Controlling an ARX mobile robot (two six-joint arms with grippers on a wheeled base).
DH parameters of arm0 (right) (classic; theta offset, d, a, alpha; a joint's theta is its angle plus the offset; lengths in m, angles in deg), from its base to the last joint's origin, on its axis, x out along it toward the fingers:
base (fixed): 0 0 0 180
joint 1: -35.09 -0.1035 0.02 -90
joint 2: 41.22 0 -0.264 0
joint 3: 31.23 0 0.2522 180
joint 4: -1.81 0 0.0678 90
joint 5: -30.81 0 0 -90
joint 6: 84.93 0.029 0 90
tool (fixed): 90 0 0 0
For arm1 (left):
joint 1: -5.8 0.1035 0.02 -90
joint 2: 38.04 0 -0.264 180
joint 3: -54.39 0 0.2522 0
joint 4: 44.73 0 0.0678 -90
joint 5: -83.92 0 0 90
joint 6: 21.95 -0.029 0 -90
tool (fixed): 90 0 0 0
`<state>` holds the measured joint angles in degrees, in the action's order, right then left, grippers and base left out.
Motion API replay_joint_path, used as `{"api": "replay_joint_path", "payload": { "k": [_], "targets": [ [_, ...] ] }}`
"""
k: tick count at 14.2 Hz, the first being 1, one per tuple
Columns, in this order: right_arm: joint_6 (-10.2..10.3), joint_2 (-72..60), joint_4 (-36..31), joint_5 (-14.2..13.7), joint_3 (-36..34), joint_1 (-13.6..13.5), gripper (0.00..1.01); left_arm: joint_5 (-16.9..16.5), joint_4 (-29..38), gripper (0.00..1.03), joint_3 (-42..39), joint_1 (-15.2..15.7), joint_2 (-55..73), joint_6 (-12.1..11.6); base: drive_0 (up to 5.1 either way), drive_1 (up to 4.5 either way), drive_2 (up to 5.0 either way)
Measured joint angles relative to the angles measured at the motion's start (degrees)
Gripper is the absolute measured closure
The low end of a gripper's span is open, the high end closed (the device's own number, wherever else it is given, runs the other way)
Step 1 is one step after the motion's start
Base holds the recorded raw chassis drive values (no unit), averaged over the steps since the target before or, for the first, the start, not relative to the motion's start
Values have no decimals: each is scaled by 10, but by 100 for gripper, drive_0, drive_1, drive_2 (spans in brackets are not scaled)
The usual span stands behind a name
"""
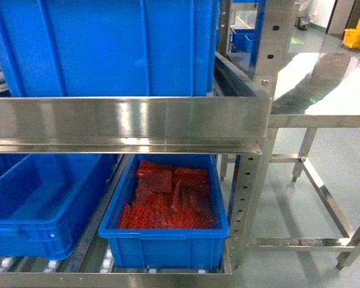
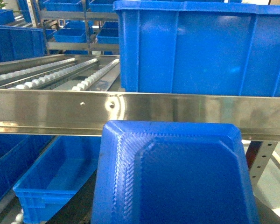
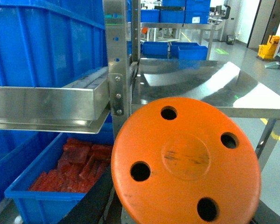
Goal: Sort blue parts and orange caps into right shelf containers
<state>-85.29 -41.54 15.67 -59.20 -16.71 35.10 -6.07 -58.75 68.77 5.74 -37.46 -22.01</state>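
Note:
A blue part point(image 2: 177, 177), a moulded tray-like piece with a ribbed bevel, fills the lower left wrist view and hangs in front of the shelf rail point(image 2: 130, 109). My left gripper holds it, its fingers hidden behind it. An orange cap point(image 3: 186, 161), a round disc with several holes, fills the lower right wrist view. My right gripper holds it, fingers hidden. The right shelf containers are blue crates. One large crate point(image 1: 108, 48) stands on the upper level. A lower crate point(image 1: 168, 243) holds red-orange pieces point(image 1: 168, 198). Neither gripper shows in the head view.
A second lower blue crate point(image 1: 42, 231) sits left of the filled one, with nothing visible inside. A steel rail point(image 1: 126, 120) fronts the upper shelf, with roller tracks point(image 2: 51, 74) behind it. A steel table point(image 1: 324, 84) stands right of the shelf post point(image 1: 258, 174). Grey floor lies beyond.

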Motion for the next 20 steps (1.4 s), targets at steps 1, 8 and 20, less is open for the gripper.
{"api": "replay_joint_path", "payload": {
  "k": [1,8,20],
  "targets": [
    [0,0,4,0,0,0,58,0,-2,60,0,0,0,0,-504,232,232],
    [0,0,2,0,0,0,58,0,-1,60,0,0,0,0,-501,235,235],
    [0,0,2,0,0,0,58,0,-1,60,0,0,0,0,-502,234,234]
  ]
}}
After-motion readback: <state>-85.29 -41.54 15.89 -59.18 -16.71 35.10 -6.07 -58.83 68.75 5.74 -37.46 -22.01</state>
